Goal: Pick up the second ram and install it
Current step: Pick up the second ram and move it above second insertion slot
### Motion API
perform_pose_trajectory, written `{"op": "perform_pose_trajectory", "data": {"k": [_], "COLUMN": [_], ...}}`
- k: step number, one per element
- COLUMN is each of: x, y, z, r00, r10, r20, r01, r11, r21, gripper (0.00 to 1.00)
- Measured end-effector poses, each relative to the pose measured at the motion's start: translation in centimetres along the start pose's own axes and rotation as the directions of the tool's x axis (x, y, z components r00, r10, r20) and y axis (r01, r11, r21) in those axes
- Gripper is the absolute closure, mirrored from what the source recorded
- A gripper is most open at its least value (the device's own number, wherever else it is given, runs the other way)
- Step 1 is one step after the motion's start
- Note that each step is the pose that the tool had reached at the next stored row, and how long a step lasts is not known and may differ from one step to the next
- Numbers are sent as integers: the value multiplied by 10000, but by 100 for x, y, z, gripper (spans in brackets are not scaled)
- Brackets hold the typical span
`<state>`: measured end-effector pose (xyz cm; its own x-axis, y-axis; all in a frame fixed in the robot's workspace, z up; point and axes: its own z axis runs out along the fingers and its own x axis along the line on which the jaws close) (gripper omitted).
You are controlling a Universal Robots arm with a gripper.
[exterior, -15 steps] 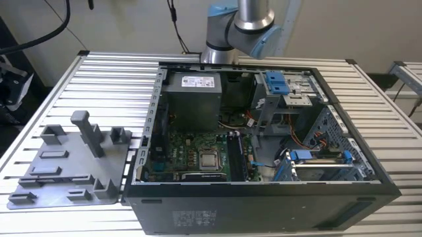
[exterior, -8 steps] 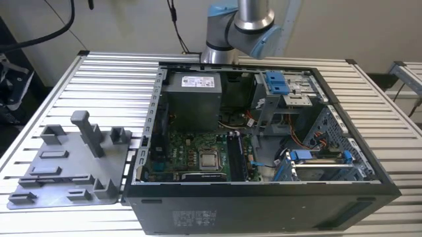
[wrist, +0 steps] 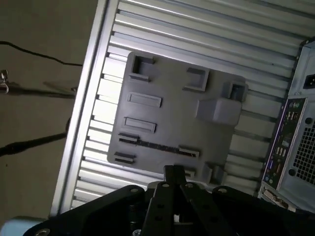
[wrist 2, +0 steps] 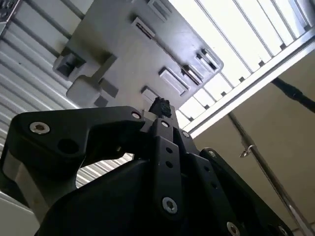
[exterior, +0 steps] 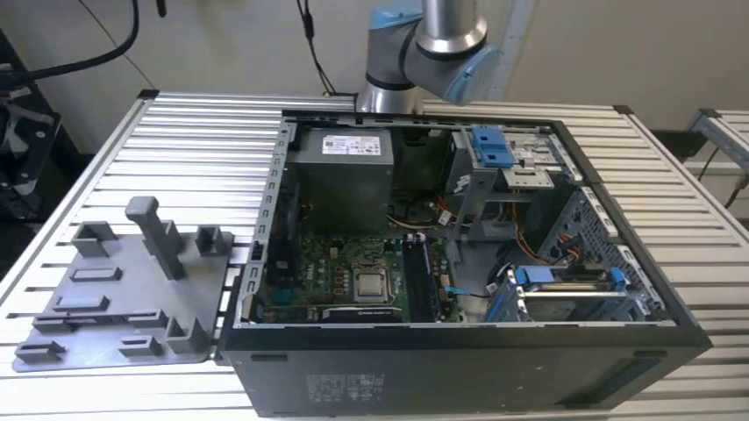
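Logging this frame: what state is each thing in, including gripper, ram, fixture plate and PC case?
gripper: shut, holding nothing, above the fixture plate.
second ram: thin dark strip on edge in the plate's long holder, ungrasped.
fixture plate: flat on the slatted table.
computer case: on its side, side panel off, interior exposed.
processor: uncovered, no cooler on it.

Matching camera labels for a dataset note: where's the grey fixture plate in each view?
Exterior view: fixture plate on the slatted table, at the exterior view's left, beside the computer case.
First wrist view: plate just beyond the gripper, with the case at one side.
Second wrist view: plate beyond the gripper, on the slats.
Shared landmark: the plate's tall post.
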<state>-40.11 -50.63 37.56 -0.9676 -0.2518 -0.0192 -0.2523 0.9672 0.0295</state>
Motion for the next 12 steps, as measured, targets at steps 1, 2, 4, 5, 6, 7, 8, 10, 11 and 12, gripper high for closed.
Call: {"op": "perform_pose_trajectory", "data": {"k": [1, 2, 4, 5, 6, 7, 8, 10, 11, 12], "x": [0, 0, 0, 1, 1, 0, 1, 0, 0, 0], "y": [0, 1, 2, 2, 3, 3, 3, 2, 3, 3], "z": [0, 1, 0, 0, 1, 1, 1, 0, 0, 1], "r00": [9998, 9994, 9975, 9961, 9944, 9923, 9899, 9839, 9805, 9768], "r10": [-178, -351, -707, -881, -1058, -1237, -1414, -1787, -1963, -2139], "r20": [-5, -10, -24, -30, -35, -40, -46, -56, -61, -66], "r01": [178, 351, 707, 881, 1058, 1237, 1414, 1787, 1963, 2139], "r11": [9998, 9994, 9975, 9961, 9944, 9923, 9899, 9839, 9805, 9769], "r21": [-2, -2, -1, -4, -5, -7, -9, -18, -21, -24], "gripper": [89, 89, 89, 89, 89, 89, 89, 89, 89, 89]}}
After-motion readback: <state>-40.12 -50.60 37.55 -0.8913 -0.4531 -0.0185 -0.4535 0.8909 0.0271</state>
